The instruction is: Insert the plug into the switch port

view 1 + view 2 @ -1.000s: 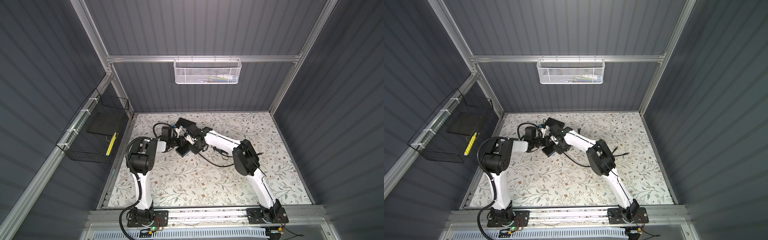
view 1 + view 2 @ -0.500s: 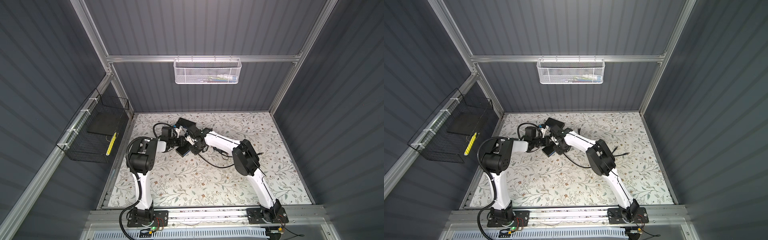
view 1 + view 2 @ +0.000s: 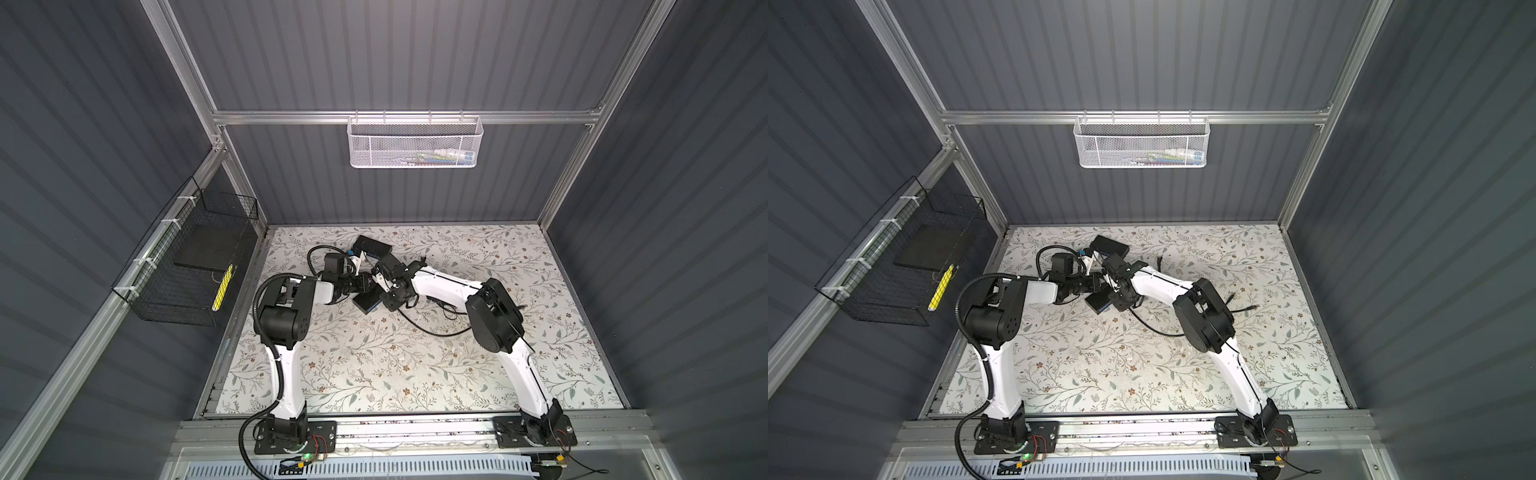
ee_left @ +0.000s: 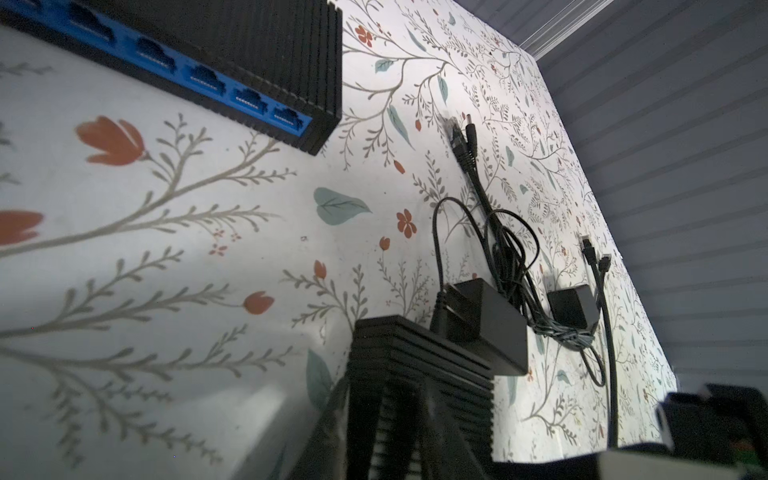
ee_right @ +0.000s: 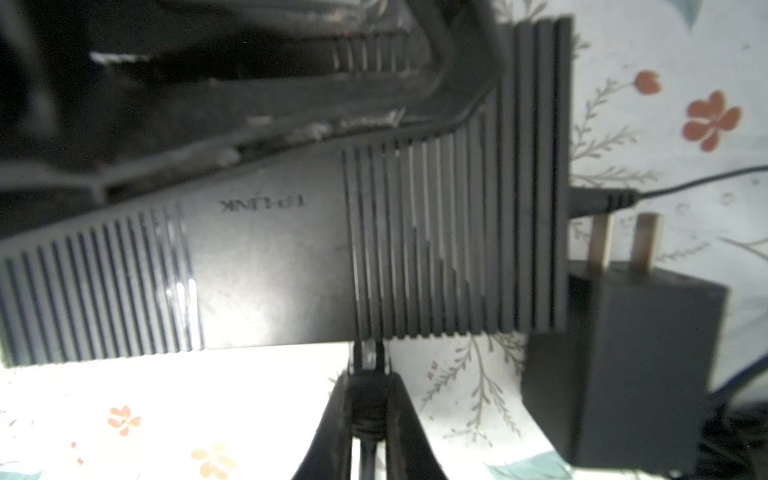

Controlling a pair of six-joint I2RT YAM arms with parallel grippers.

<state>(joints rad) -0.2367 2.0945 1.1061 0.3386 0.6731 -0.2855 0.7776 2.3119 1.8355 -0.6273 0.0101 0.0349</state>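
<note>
So, on the floral mat (image 3: 374, 365) the black ribbed switch (image 5: 266, 257) sat back-left of centre, left claw (image 3: 369, 289) looking clamped on it, a second switch (image 3: 371, 246) behind. An adapter (image 5: 623, 365) lay just beside its end, loose cables (image 4: 503, 249) nearby. The right claw (image 5: 368, 390) was pinched nearly closed on the plug (image 5: 368, 354), tip against the blue port (image 3: 1105, 308) side; seated or not, couldn't tell.

Grey ribbed walls (image 3: 395, 54) enclose a floral floor (image 3: 374, 374); white mesh basket (image 3: 374, 149), contents unclear.
</note>
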